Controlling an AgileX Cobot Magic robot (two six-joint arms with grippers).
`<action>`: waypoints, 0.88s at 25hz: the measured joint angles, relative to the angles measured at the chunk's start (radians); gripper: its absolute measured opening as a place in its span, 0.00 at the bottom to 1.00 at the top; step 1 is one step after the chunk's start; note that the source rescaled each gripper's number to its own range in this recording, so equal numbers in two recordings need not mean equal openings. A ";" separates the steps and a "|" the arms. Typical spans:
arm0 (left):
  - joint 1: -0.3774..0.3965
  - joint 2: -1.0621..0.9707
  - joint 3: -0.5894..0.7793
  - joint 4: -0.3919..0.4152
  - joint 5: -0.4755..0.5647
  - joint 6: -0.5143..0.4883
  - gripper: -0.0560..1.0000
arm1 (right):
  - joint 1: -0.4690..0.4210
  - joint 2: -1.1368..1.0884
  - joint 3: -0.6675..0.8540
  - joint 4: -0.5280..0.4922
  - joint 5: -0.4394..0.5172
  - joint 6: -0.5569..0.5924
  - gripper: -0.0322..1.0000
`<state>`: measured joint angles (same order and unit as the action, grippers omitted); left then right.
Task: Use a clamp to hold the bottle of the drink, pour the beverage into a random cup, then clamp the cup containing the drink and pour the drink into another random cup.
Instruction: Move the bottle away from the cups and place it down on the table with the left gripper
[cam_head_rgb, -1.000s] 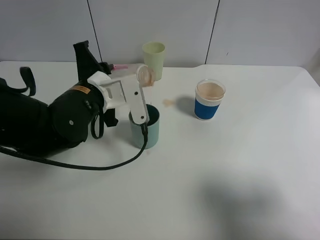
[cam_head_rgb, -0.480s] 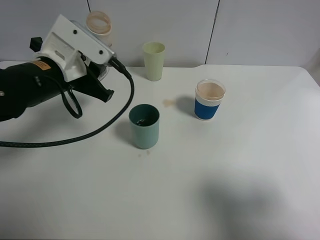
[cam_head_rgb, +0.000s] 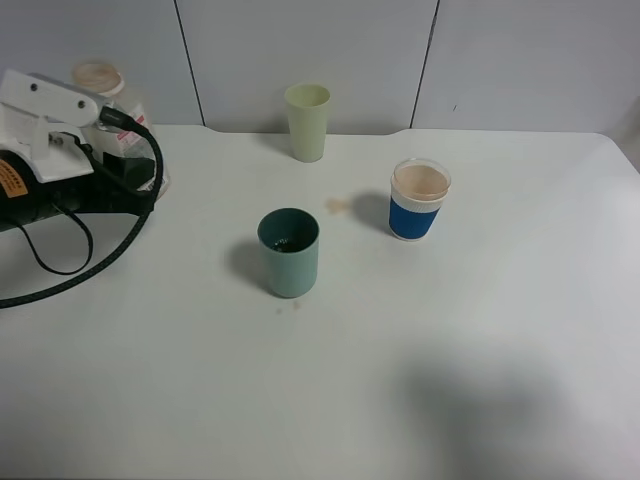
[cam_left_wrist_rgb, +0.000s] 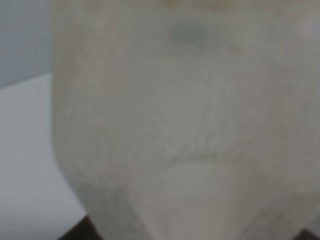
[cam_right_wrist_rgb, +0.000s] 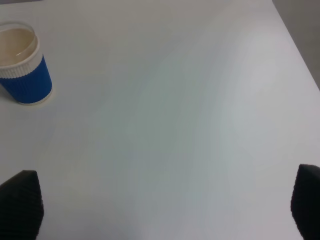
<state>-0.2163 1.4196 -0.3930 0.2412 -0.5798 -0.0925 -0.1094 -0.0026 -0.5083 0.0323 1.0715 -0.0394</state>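
The high camera sits off the arms and looks down across the white table (cam_head_rgb: 480, 330) toward the grey wall (cam_head_rgb: 330, 40) behind it, far enough back to take in most of the tabletop. The left wrist camera is so near the bottle (cam_left_wrist_rgb: 190, 125) that the bottle's blurred side nearly fills the frame. The right wrist camera looks down at a slant from well above the table, with the blue cup (cam_right_wrist_rgb: 22, 70) at one corner. The high view shares the bottle with the left wrist view, and the blue cup and the tabletop around it with the right.
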 joint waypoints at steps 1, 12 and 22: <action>0.030 0.000 0.008 0.022 -0.011 -0.037 0.12 | 0.000 0.000 0.000 0.000 0.000 0.000 0.99; 0.133 0.119 0.020 0.143 -0.119 -0.121 0.12 | 0.000 0.000 0.000 0.000 0.000 0.000 0.99; 0.135 0.330 0.022 0.148 -0.334 -0.008 0.12 | 0.000 0.000 0.000 0.000 0.000 0.000 0.99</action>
<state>-0.0817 1.7495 -0.3714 0.3889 -0.9137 -0.1005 -0.1094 -0.0026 -0.5083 0.0323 1.0715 -0.0394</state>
